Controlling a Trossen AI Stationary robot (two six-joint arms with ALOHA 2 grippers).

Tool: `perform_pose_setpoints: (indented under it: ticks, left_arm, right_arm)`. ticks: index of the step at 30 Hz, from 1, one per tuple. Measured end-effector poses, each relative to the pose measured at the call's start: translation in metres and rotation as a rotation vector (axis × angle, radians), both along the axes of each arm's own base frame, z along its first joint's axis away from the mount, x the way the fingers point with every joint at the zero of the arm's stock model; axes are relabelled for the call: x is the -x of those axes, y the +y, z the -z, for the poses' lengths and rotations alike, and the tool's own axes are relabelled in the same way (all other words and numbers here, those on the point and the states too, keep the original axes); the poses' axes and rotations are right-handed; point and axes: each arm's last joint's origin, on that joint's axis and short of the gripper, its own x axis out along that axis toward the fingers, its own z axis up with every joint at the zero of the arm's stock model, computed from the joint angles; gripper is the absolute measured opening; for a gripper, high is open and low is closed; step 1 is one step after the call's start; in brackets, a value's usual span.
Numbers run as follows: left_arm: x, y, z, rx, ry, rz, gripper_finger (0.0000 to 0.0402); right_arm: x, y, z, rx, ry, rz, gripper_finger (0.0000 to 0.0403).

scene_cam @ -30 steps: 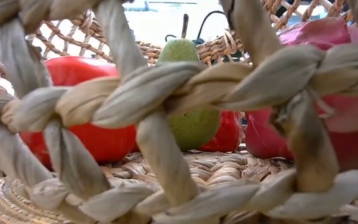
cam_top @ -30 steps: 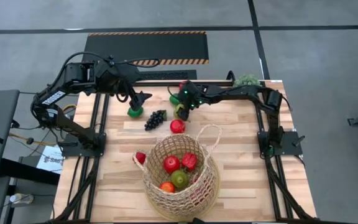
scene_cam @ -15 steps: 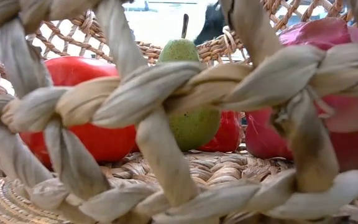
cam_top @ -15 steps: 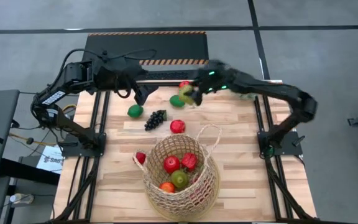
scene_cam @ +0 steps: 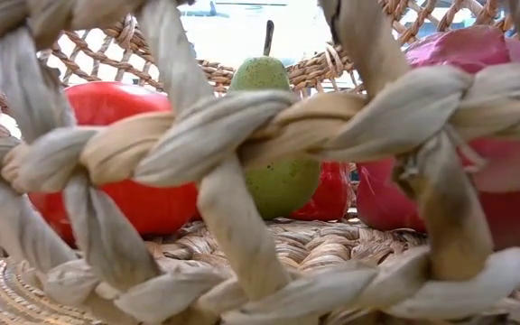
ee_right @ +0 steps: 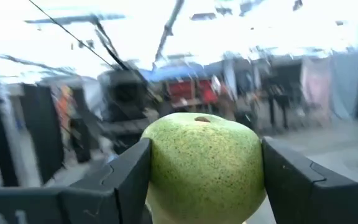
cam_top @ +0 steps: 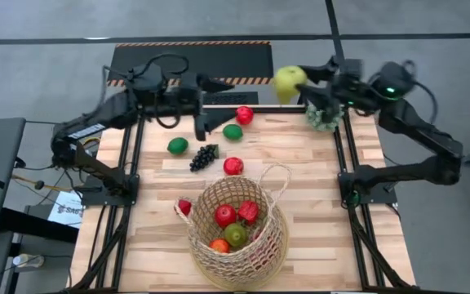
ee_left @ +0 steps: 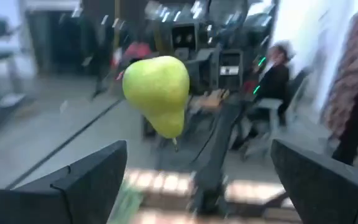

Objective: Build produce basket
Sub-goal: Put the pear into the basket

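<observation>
The tan wicker basket point(cam_top: 239, 237) stands near the table's near edge, with red apples point(cam_top: 225, 215) and a green fruit point(cam_top: 236, 235) inside. Through the weave, the low view shows a green pear point(scene_cam: 278, 171), a red tomato point(scene_cam: 125, 181) and a pink dragon fruit point(scene_cam: 490, 144). Two limes point(cam_top: 178, 145) point(cam_top: 232, 131), a dark grape bunch point(cam_top: 204, 156) and red fruits point(cam_top: 233, 166) point(cam_top: 244, 115) lie on the table. My right gripper point(cam_top: 298, 83) is raised over the far edge, shut on a yellow-green pear point(cam_top: 289, 82). My left gripper point(cam_top: 201, 126) hovers open above the far left part. My right gripper pinches the yellow-green pear by its broad body point(ee_right: 160, 174) between the two fingers point(ee_right: 126, 180), one on each side. The fingers reach roughly level from the table's right side. The pear is lifted clear, high above the table, and appears as a yellow-green pear point(ee_left: 157, 93) in mid-air in the left wrist view.
A pale green spiky ball point(cam_top: 325, 116) sits at the table's far right corner under the right arm. One red fruit point(cam_top: 184, 207) lies against the basket's left side. A thin loop handle point(cam_top: 274, 175) rises from the basket's far rim. Bare wood point(cam_top: 341, 212) lies to the right.
My right gripper has carried the pear up off the far middle of the table and swung toward the far right corner, ending high above the far edge. My left gripper has moved away from the left lime, toward the table's right and a little farther back.
</observation>
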Motion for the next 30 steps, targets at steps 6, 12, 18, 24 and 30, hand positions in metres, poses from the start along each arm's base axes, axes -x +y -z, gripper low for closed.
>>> perform_pose_setpoints:
  ticks: [6, 12, 18, 24, 30]
  left_arm:
    - [-0.028, 0.011, 0.022, 0.021, -0.116, 0.013, 0.0383]
    - [-0.05, 0.018, 0.032, 0.084, -0.226, 0.122, 0.0383]
    - [-0.056, 0.016, 0.034, 0.126, -0.232, 0.202, 0.0383]
    - [-0.056, 0.011, 0.031, 0.114, -0.26, 0.219, 0.0383]
    - [-0.07, 0.01, 0.044, 0.131, -0.218, 0.216, 0.0383]
  right_arm:
    - [0.008, 0.018, -0.008, 0.023, -0.053, -0.079, 0.026]
    - [-0.002, 0.029, -0.007, 0.063, -0.055, -0.143, 0.026]
    - [-0.007, 0.032, -0.005, 0.079, -0.043, -0.163, 0.026]
    - [-0.012, 0.031, -0.004, 0.095, -0.044, -0.16, 0.026]
    - [-0.028, 0.028, 0.0, 0.093, -0.03, -0.163, 0.026]
